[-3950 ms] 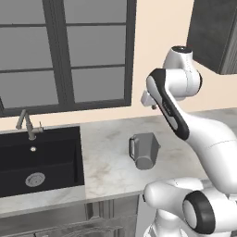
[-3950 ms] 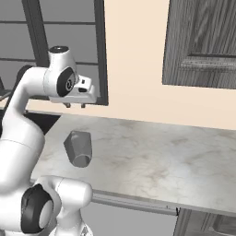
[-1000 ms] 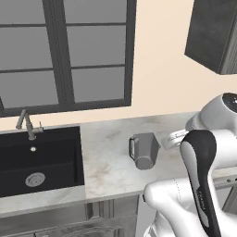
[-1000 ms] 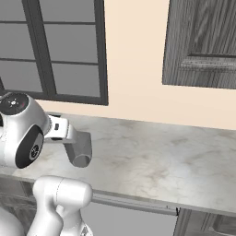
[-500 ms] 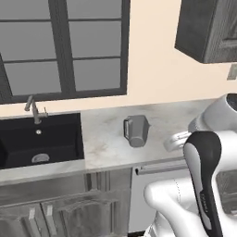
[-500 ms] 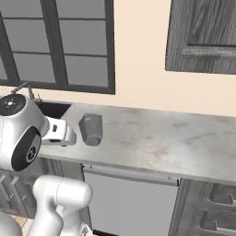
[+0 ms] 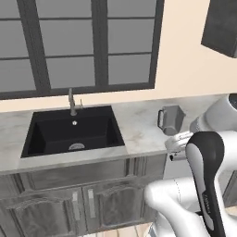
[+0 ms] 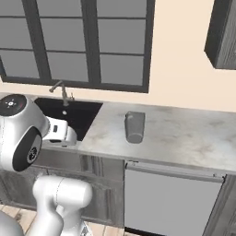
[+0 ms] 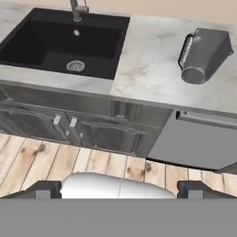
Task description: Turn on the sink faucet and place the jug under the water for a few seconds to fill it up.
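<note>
The grey metal jug (image 7: 171,120) (image 8: 134,126) (image 9: 204,55) stands upright on the marble counter, right of the sink, with its loop handle turned toward the basin. The black sink (image 7: 55,132) (image 8: 78,115) (image 9: 37,46) has a round silver drain. At its back rim rises the slim sink faucet (image 7: 72,102) (image 8: 62,94) (image 9: 77,9); no water runs from its spout. My gripper (image 7: 177,142) (image 8: 62,133) (image 9: 118,189) hangs in front of the counter's edge, below and short of the jug. It is open, the fingertips (image 9: 42,189) wide apart with nothing between them.
A dark-framed window (image 7: 92,46) fills the wall behind the sink. Grey cabinet doors (image 9: 65,127) sit under the basin and a flat dishwasher panel (image 9: 194,143) under the jug. Wooden floor (image 9: 46,159) lies in front. A dark wall cabinet (image 8: 223,32) hangs at upper right.
The whole picture has shifted: the base has moved, so counter, sink and jug stand farther off and the cabinet fronts show. The jug has kept its place on the counter. The gripper stays open.
</note>
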Motion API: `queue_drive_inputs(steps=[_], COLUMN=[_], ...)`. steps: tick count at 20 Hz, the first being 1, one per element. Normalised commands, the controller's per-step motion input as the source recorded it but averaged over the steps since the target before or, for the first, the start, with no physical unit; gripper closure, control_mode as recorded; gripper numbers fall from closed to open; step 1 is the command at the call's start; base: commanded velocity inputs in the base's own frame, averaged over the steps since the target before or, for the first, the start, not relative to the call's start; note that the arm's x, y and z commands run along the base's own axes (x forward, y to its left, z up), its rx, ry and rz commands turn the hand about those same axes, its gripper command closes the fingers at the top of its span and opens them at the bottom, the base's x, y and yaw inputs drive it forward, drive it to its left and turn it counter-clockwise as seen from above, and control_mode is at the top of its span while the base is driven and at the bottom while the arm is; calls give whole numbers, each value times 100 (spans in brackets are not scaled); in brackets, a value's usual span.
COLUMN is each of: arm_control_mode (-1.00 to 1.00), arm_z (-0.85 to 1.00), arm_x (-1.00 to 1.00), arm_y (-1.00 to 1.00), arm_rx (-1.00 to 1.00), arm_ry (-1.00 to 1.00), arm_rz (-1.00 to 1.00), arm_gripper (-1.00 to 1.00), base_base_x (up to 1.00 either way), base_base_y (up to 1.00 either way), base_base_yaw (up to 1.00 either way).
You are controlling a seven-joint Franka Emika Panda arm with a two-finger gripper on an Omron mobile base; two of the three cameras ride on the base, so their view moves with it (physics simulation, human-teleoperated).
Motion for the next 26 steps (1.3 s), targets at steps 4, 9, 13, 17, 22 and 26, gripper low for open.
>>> queue_drive_inputs(steps=[4, 9, 13, 17, 22, 26], arm_control_mode=[100, 100, 100, 100, 100, 100], arm_z=[0, 0, 0, 0, 0, 0], arm_x=[0, 0, 0, 0, 0, 0], arm_y=[0, 0, 0, 0, 0, 0], arm_rx=[0, 0, 0, 0, 0, 0], arm_ry=[0, 0, 0, 0, 0, 0], arm_rz=[0, 0, 0, 0, 0, 0], arm_gripper=[-100, -100, -100, -100, -100, -100], base_base_x=[30, 42, 54, 55, 58, 58], base_base_y=[80, 27, 12, 19, 30, 33], base_base_yaw=[0, -3, -5, -6, -6, -6])
